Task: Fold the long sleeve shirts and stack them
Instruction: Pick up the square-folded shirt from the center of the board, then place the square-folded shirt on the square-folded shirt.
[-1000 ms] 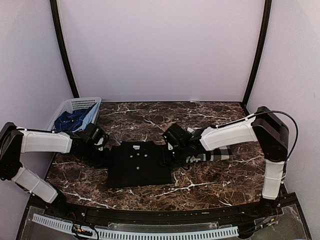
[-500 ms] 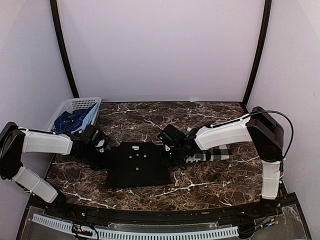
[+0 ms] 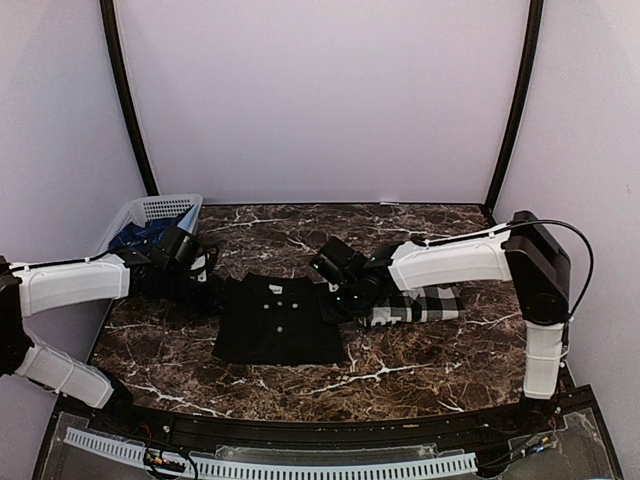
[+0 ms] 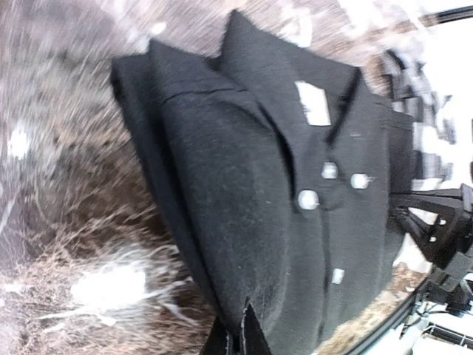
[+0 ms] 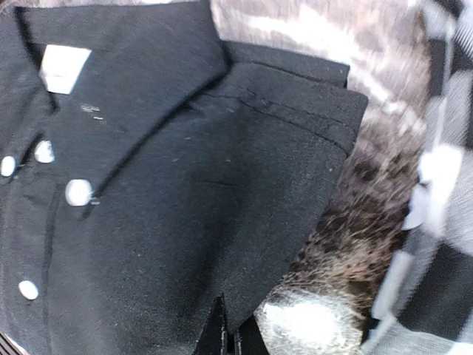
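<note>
Top external: our left gripper (image 3: 208,289) and right gripper (image 3: 335,294) pinch the black shirt (image 3: 278,322) at nine and three o'clock, probably to carry it flat onto the checked shirt (image 3: 425,305).

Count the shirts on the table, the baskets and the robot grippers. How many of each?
Shirts: 2 (black shirt, checked shirt)
Baskets: 1 (white basket)
Grippers: 2 (left gripper, right gripper)
Total: 5
</note>
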`<state>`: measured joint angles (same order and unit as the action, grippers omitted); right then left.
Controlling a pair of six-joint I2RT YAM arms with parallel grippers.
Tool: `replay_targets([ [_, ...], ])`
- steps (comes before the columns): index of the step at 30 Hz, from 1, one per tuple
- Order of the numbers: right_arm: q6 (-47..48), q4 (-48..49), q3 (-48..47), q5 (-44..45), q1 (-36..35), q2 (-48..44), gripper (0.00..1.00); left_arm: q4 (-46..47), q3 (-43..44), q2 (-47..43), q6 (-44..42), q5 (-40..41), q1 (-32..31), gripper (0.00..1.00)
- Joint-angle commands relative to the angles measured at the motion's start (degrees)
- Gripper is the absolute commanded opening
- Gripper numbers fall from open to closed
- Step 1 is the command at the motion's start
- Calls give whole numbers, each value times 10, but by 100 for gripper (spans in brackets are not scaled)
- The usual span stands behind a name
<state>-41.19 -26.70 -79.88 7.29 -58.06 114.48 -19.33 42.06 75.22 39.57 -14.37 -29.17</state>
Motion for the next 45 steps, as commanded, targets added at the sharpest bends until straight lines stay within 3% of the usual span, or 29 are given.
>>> replay_targets([
  [1, 35, -17, -37, 61, -4, -52, 0, -33, 54, -26, -12, -12, -7, 0],
  [11, 75, -62, -43, 102, 37, -118, 0, -34, 174, 19, 2, -15, -54, 0],
  [21, 132, -73, 62, 110, 168, -234, 0, 42, 325, 191, 48, -19, -118, 0],
  [30, 171, -61, 136, 121, 275, -272, 0, 102, 472, 351, 91, -19, -174, 0],
  [38, 180, -33, 182, 105, 340, -275, 0, 122, 530, 436, 109, -19, -194, 0],
  [45, 183, -23, 193, 90, 355, -267, 0, 128, 543, 465, 114, -22, -198, 0],
])
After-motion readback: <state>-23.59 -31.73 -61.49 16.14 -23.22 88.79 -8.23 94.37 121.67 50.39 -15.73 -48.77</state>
